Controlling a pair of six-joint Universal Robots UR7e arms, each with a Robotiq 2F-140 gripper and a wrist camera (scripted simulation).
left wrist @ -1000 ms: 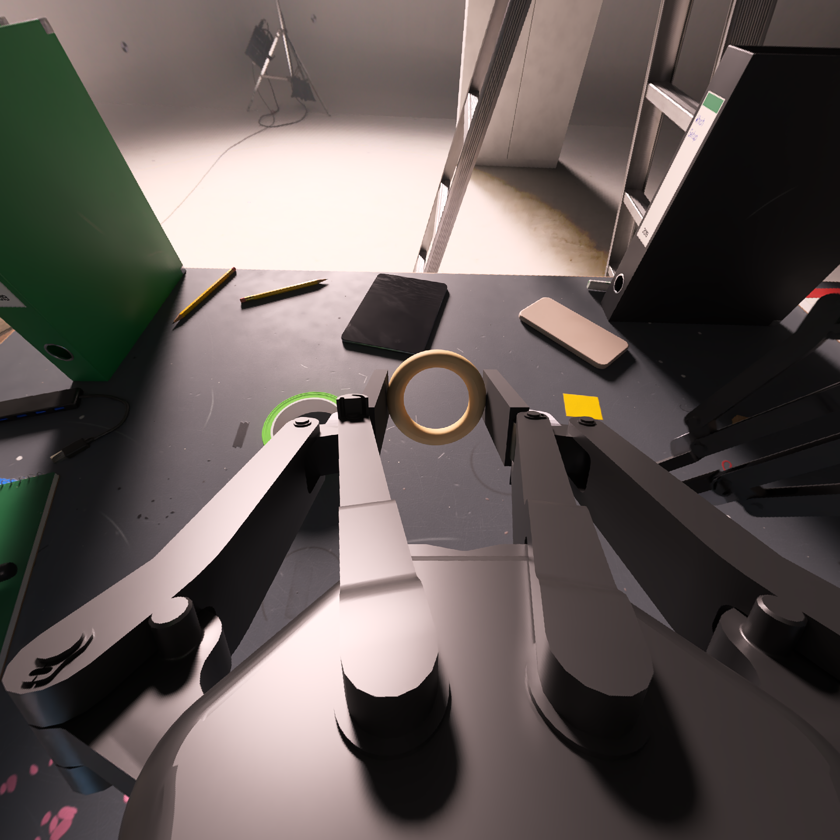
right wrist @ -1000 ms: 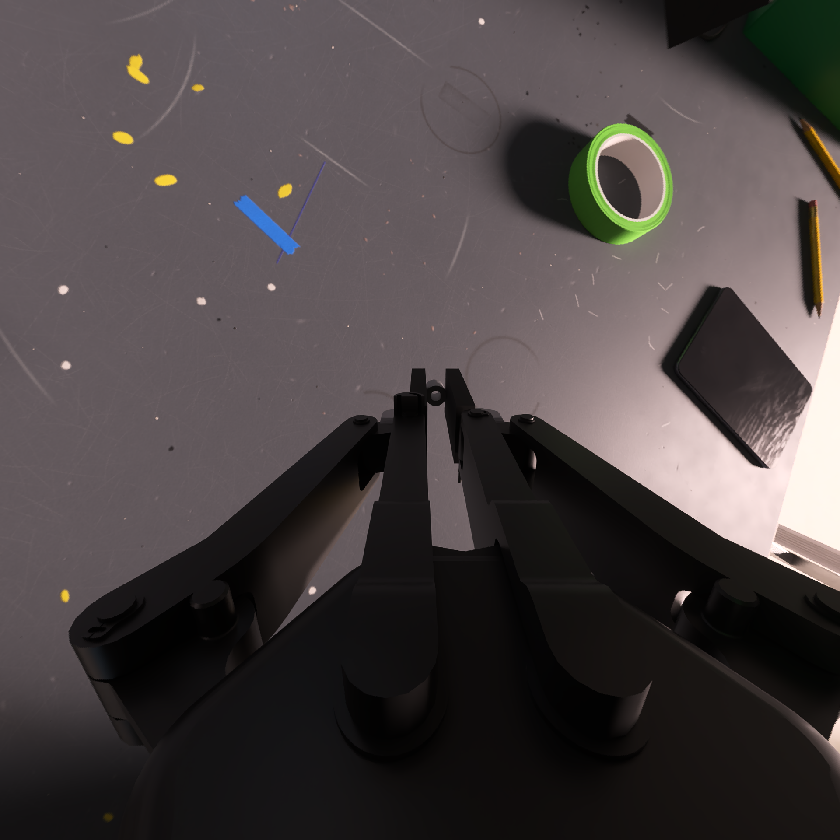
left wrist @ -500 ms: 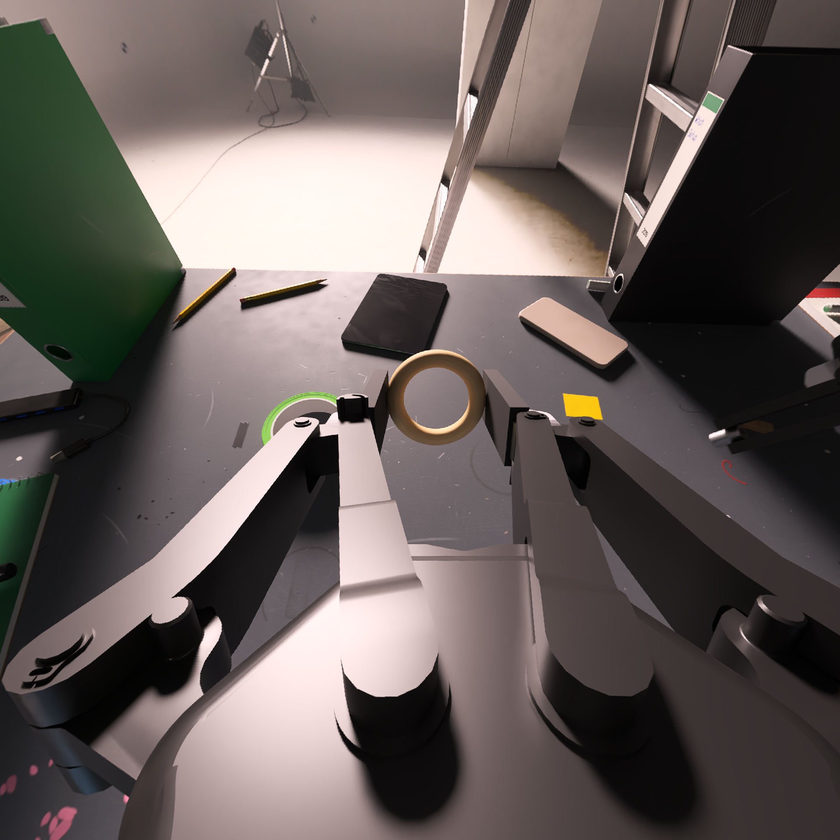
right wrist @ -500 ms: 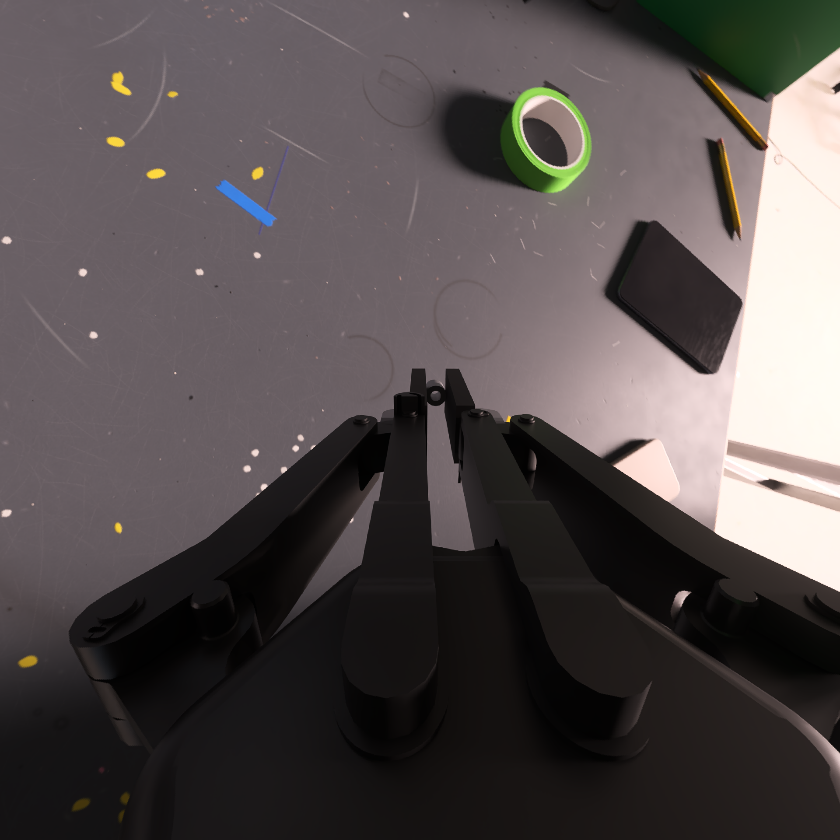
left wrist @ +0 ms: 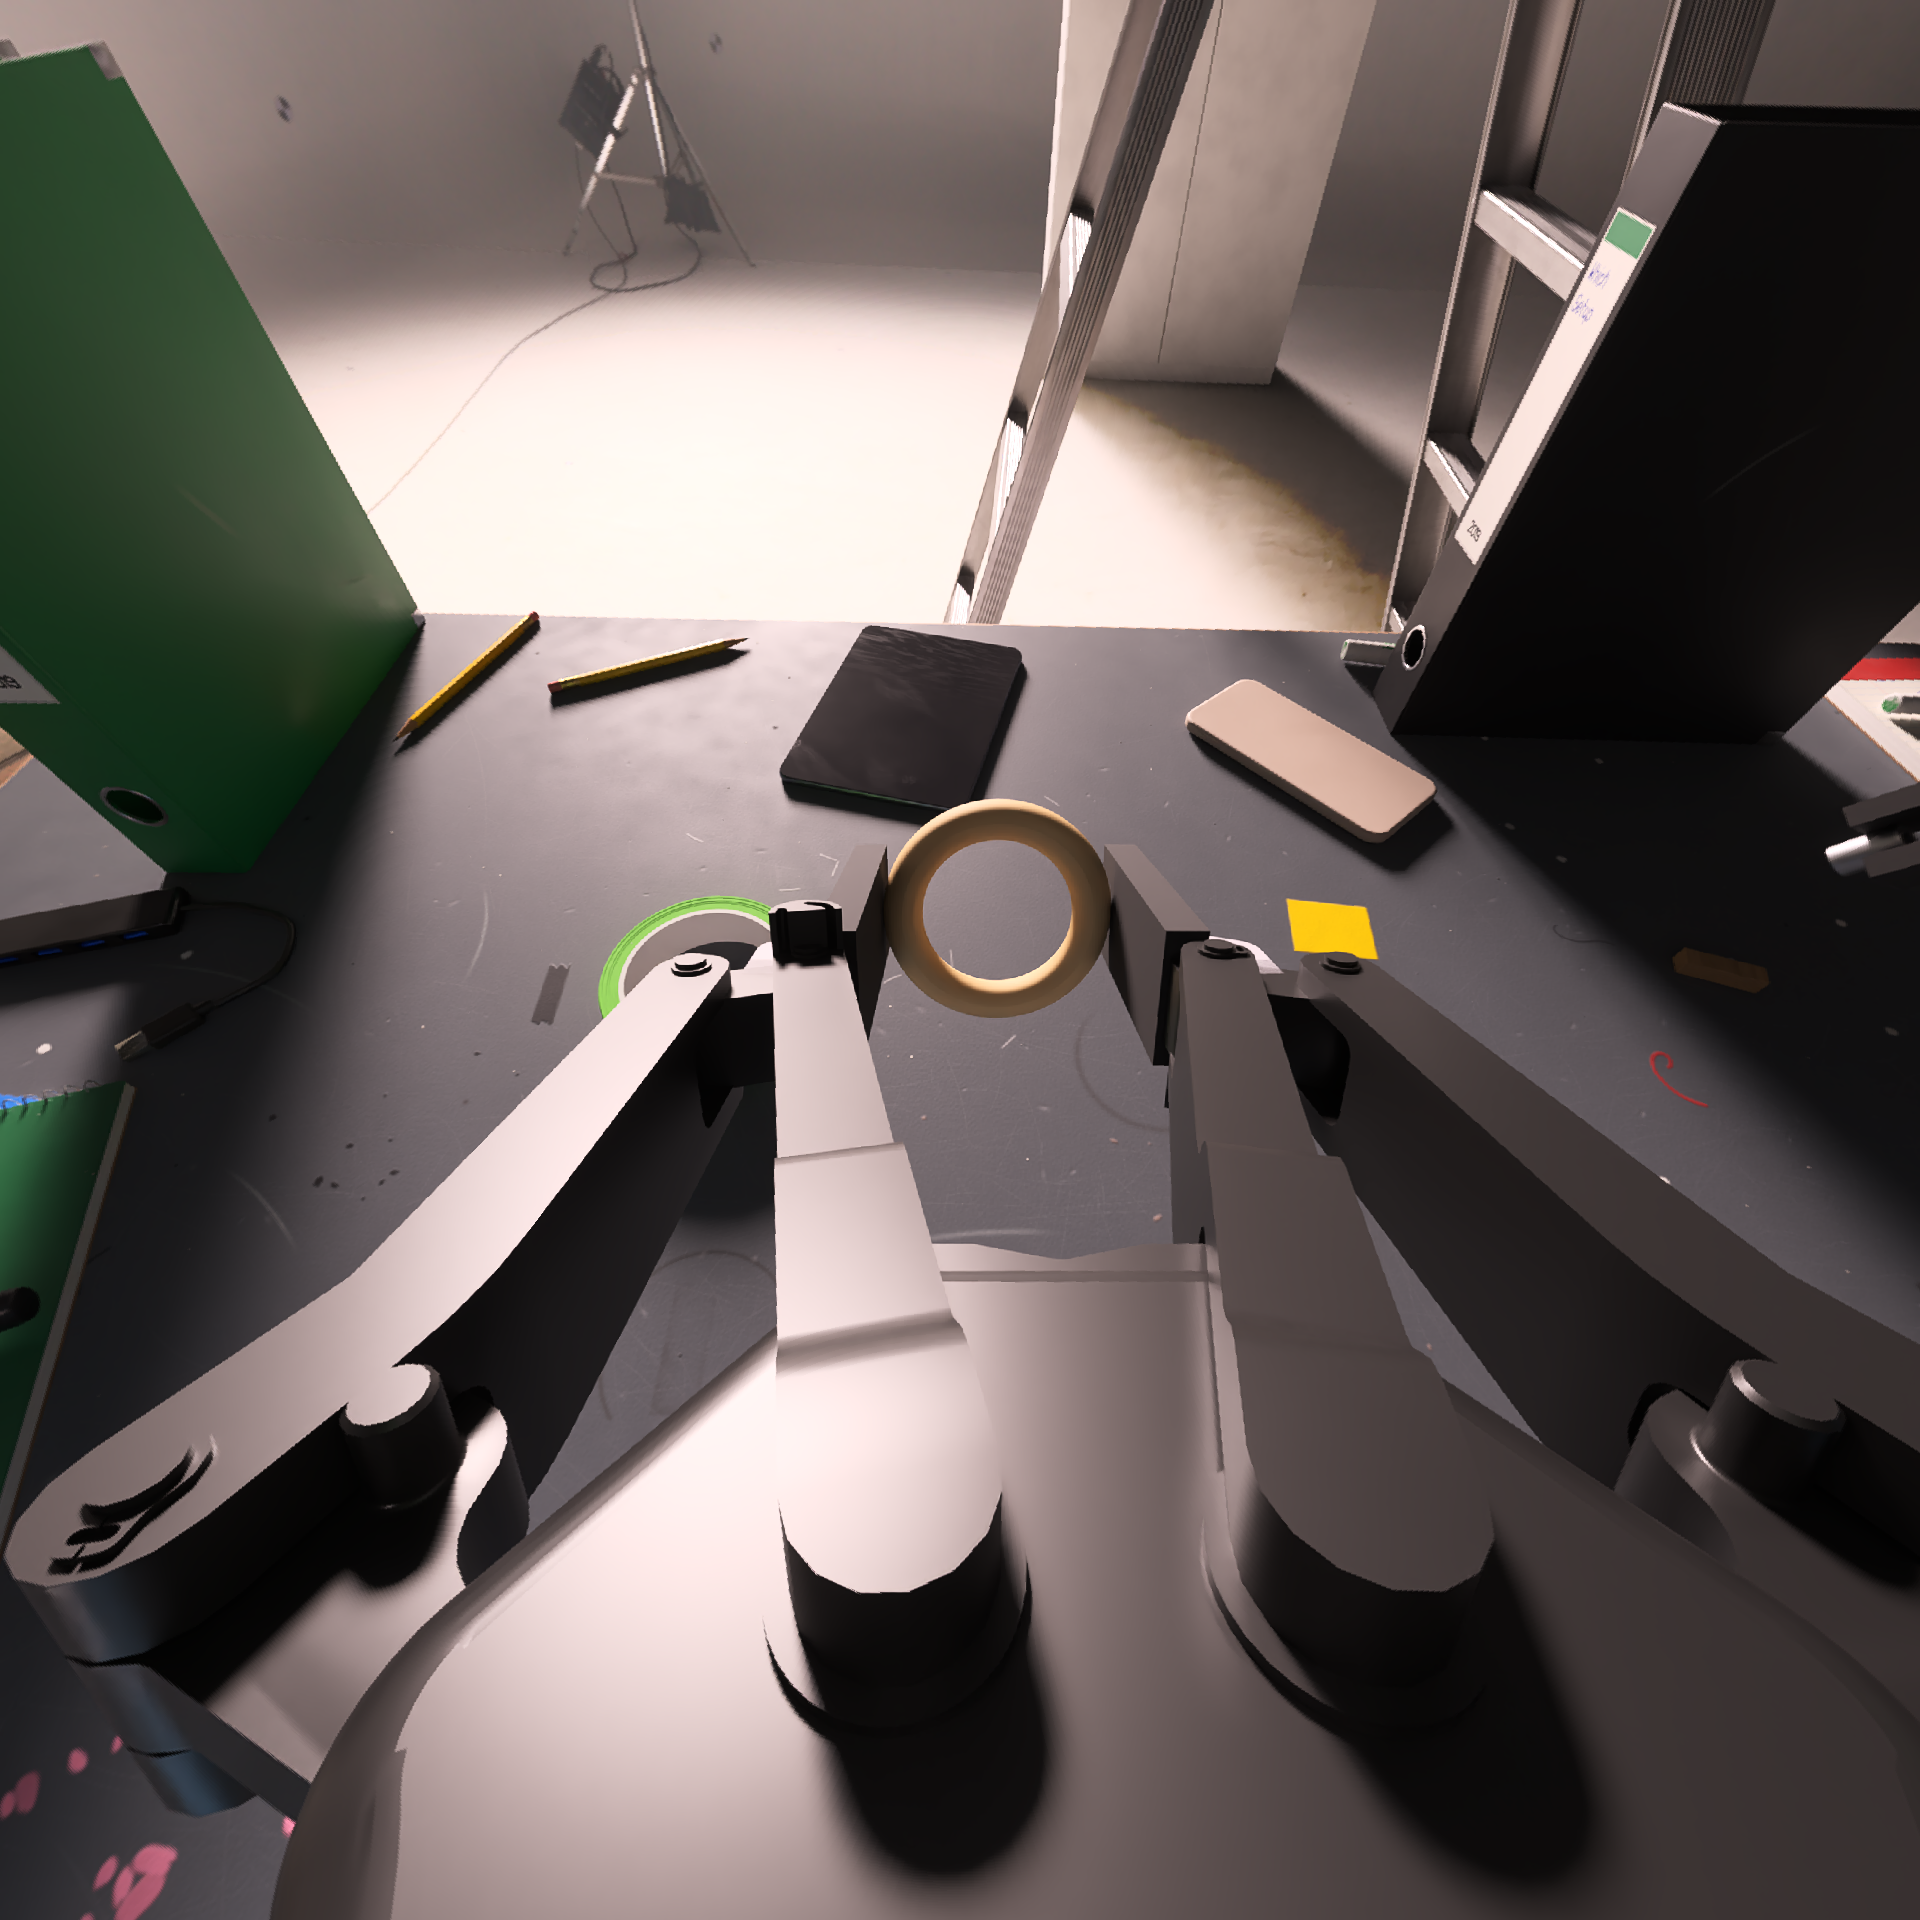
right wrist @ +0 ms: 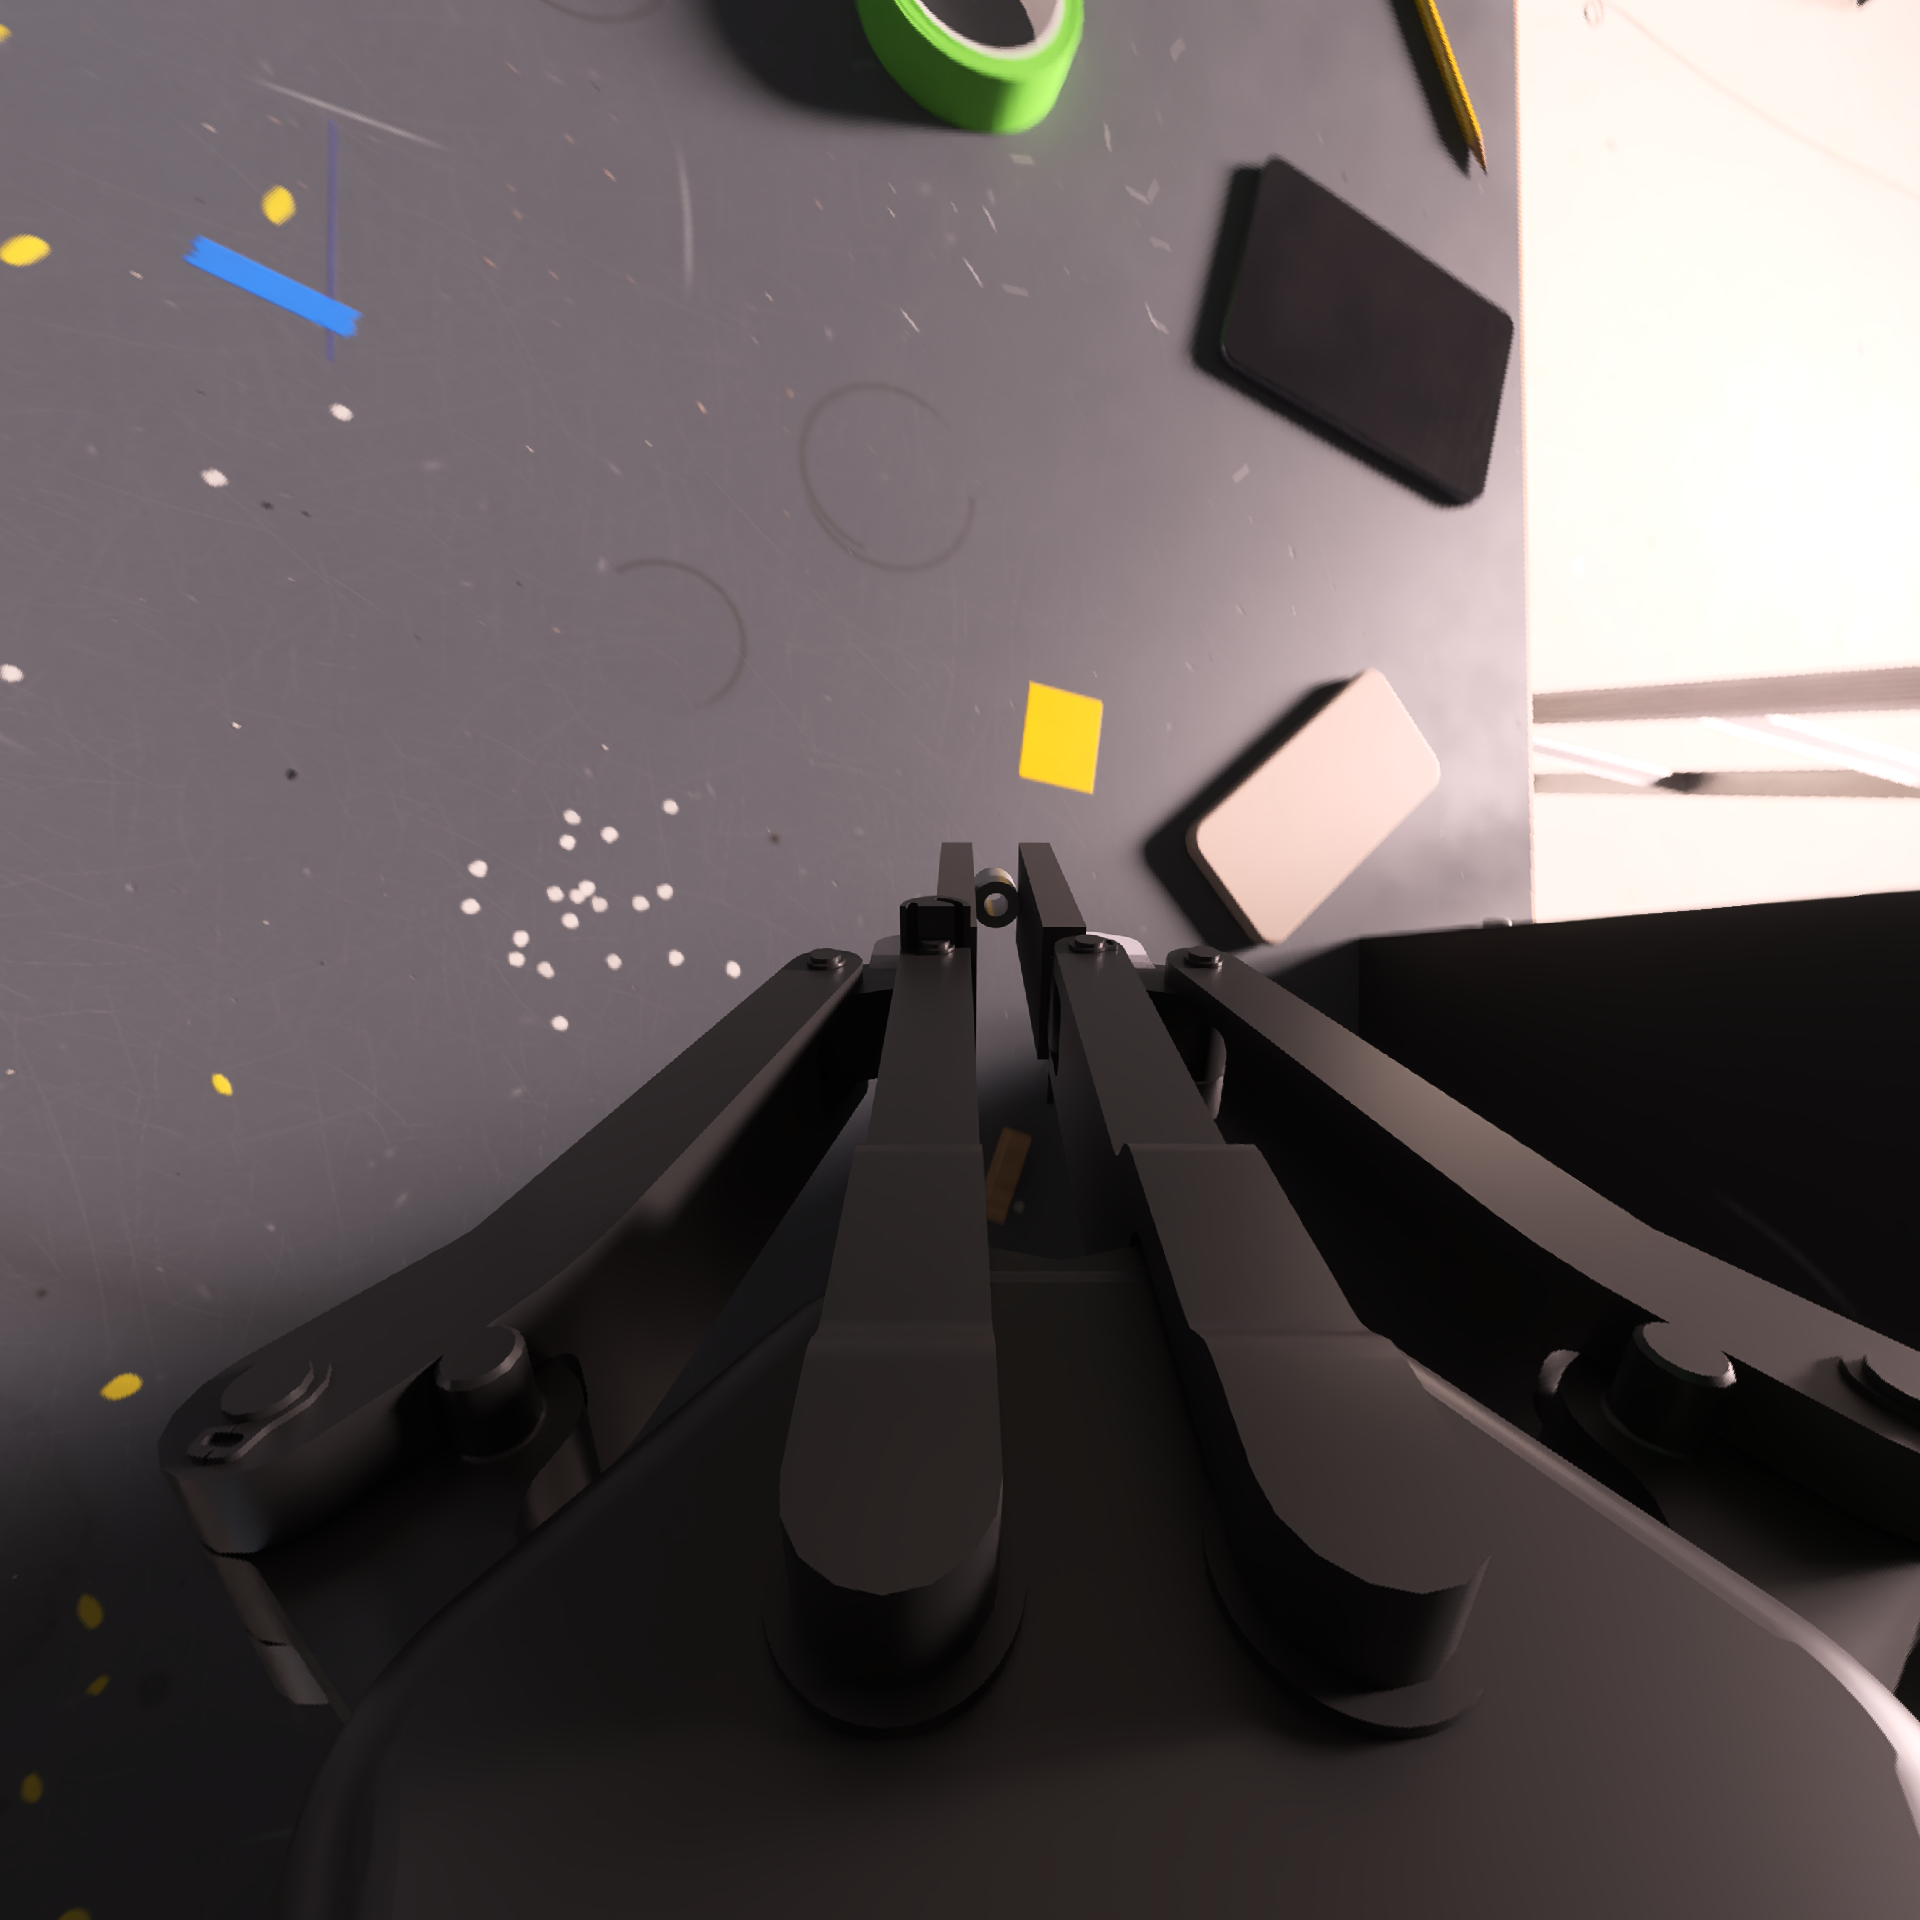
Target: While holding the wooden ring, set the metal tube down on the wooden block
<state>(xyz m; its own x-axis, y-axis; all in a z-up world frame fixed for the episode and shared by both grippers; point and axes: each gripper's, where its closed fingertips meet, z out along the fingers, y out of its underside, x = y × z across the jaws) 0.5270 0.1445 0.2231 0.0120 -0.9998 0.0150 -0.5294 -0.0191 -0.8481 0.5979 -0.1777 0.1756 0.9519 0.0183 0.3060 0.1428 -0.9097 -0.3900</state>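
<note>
My left gripper (left wrist: 995,920) is shut on the wooden ring (left wrist: 997,828) and holds it upright above the dark table (left wrist: 623,831); the ring's hole faces the camera. My right gripper (right wrist: 995,878) is shut on the thin metal tube (right wrist: 995,904), seen end-on between the pads. The small wooden block (right wrist: 1006,1174) lies flat on the table and shows in the gap between the right fingers, below the tube. In the left wrist view the block (left wrist: 1720,971) lies at the right, and the right gripper (left wrist: 1875,842) with the tube end (left wrist: 1847,856) hangs above and beyond it.
A yellow square (right wrist: 1060,738), a beige phone (right wrist: 1314,805), a black phone (right wrist: 1361,332), a green tape roll (right wrist: 977,62) and pencils (left wrist: 644,665) lie on the table. A black binder (left wrist: 1662,468) stands at the right, a green binder (left wrist: 156,468) at the left. The table edge (right wrist: 1522,416) is close.
My right gripper has carried the tube towards the right part of the table and a little higher; the yellow square, beige phone and block came into its view. The left gripper and ring have not moved.
</note>
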